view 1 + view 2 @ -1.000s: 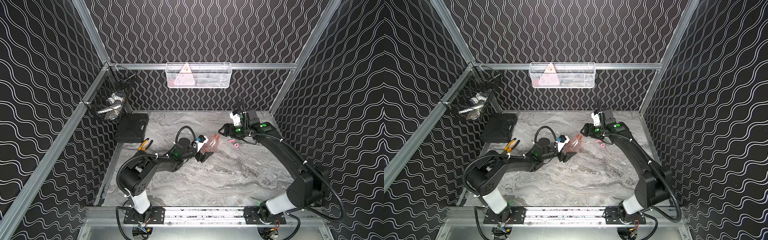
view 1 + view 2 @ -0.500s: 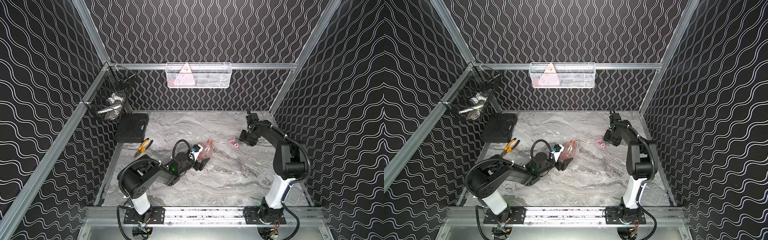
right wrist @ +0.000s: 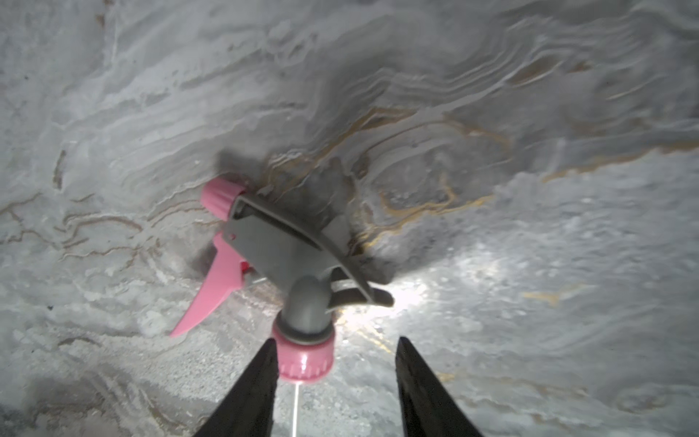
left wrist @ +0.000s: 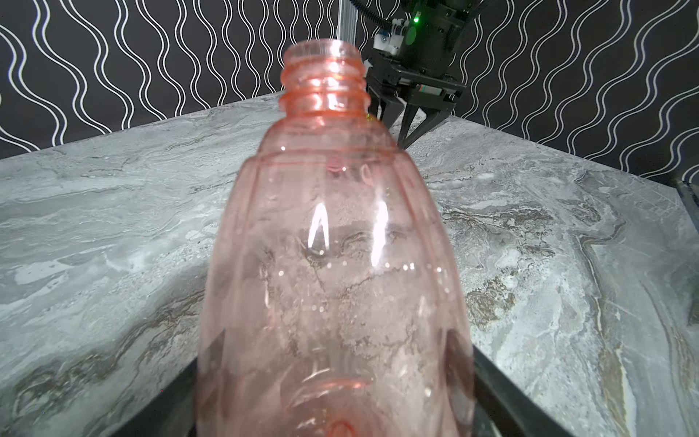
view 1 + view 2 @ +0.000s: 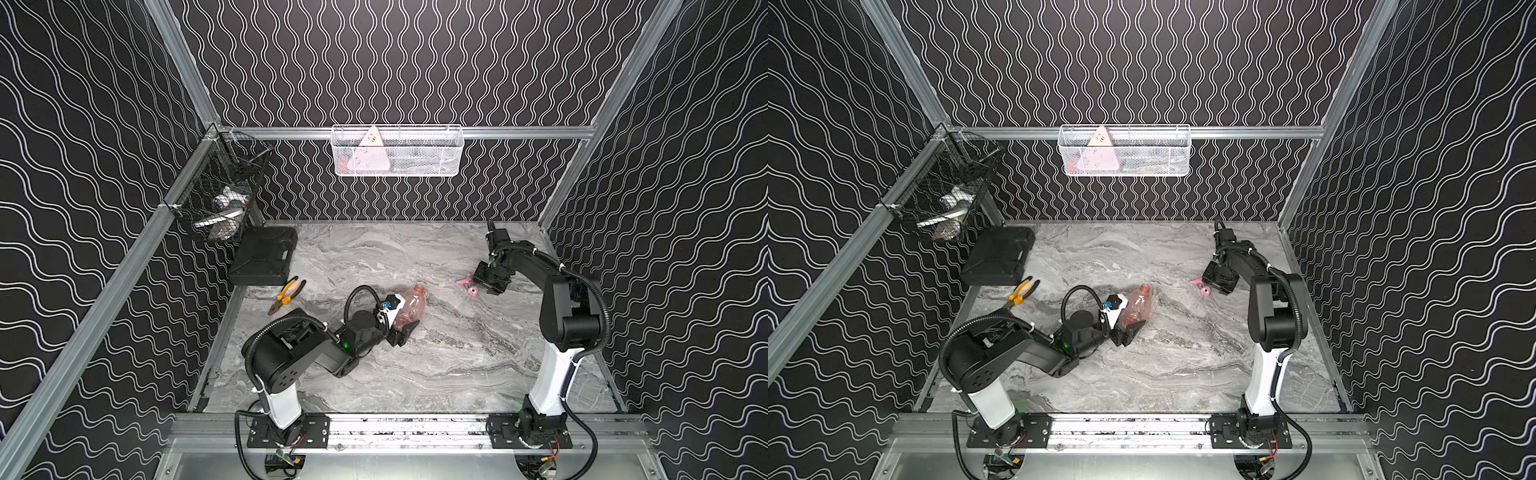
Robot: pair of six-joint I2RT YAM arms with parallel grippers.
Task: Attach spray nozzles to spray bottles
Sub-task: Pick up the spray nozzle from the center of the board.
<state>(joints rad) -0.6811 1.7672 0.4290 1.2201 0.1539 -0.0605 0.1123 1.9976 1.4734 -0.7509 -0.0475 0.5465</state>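
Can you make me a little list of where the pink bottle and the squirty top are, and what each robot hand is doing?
bottle: pink, see-through, tilted, neck bare
sprayer: pink and grey, lying on the table, apart from the bottle
left end effector: shut on the bottle
right end effector: open, fingers either side of the sprayer's pink collar
also there: pliers and a black case on the left arm's side
sprayer on bottle: not yet
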